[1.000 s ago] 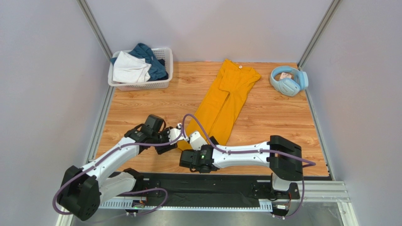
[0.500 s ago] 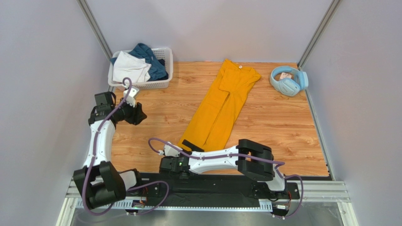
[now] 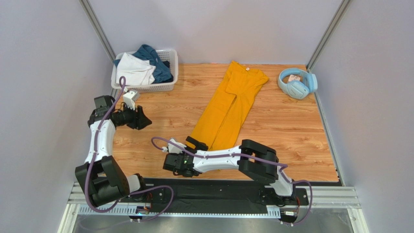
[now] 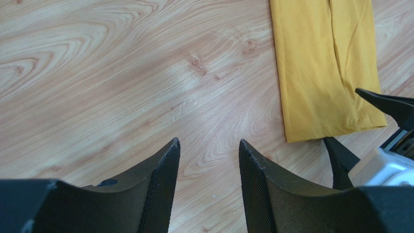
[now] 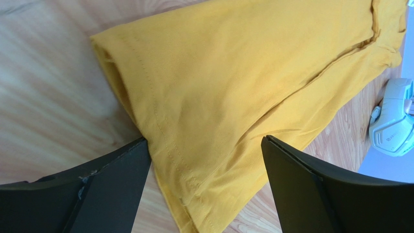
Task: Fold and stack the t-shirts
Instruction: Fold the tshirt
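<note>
Two pieces fill the far-left basket [image 3: 167, 86]: white garment [image 3: 133, 70], teal garment [image 3: 155, 60]. Yellow shirt [image 3: 228, 109] lies on the surface [image 3: 291, 131], folded into a long narrow strip, collar far. Right fingers [image 5: 112, 179] gape wide astride its near hem, gripping nothing; left fingers [image 4: 160, 184], half apart, hover empty over bare wood.

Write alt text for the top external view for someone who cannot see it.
A mustard-yellow t-shirt, folded into a narrow strip, lies diagonally on a wooden table, with the right arm's fingers open at its near end. The left arm's fingers hover empty near a white basket holding a white garment and a teal garment; light-blue headphones sit far right.
</note>
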Tool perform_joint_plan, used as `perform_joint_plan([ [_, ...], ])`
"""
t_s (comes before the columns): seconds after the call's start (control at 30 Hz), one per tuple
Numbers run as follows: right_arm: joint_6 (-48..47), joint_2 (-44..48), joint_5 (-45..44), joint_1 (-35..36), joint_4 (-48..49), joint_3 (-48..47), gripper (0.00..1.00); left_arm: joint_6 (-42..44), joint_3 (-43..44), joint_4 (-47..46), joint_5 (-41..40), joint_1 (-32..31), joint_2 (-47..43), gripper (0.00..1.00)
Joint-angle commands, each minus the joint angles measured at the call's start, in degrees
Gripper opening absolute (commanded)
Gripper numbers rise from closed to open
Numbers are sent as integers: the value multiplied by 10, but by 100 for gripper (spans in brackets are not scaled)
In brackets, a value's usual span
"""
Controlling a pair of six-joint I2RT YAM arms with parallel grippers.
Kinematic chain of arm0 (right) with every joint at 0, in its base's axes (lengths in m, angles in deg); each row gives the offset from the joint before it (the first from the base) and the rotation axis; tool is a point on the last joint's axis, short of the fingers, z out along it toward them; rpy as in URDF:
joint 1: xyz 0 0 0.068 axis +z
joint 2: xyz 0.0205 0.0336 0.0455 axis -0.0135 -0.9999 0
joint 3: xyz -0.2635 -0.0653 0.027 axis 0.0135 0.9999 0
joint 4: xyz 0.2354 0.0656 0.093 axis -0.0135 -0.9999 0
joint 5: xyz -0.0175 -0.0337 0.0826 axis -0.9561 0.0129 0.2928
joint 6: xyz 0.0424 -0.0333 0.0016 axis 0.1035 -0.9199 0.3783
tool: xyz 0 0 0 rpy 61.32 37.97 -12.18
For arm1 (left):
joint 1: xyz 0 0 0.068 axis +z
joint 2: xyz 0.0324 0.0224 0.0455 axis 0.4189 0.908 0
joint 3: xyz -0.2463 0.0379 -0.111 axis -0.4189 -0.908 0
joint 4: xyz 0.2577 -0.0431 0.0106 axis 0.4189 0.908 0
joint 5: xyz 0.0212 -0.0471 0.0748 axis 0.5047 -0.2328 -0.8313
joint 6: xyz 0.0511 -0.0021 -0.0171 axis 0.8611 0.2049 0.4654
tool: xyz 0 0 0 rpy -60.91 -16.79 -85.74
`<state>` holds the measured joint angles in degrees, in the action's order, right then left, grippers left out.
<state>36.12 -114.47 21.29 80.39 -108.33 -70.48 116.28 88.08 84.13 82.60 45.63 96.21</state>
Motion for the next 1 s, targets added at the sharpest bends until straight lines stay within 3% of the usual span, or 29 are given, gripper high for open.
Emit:
perform_joint_plan([
  [0.0, 19, -60, 58, -22, 26, 57, 95, -5, 27, 2, 33, 7, -5, 55],
  [0.43, 64, -9, 153, -10, 30, 133, 89, -7, 49, 4, 30, 7, 16, 56],
  [0.53, 63, -8, 180, -9, 34, 141, 85, -9, 54, 4, 30, 6, 16, 56],
  [0.77, 39, -19, 258, -11, 36, 127, 62, -10, 64, 5, 30, 7, 15, 56],
  [0.97, 48, -16, 381, -37, 26, 122, 57, -5, 65, 5, 30, 6, 14, 57],
])
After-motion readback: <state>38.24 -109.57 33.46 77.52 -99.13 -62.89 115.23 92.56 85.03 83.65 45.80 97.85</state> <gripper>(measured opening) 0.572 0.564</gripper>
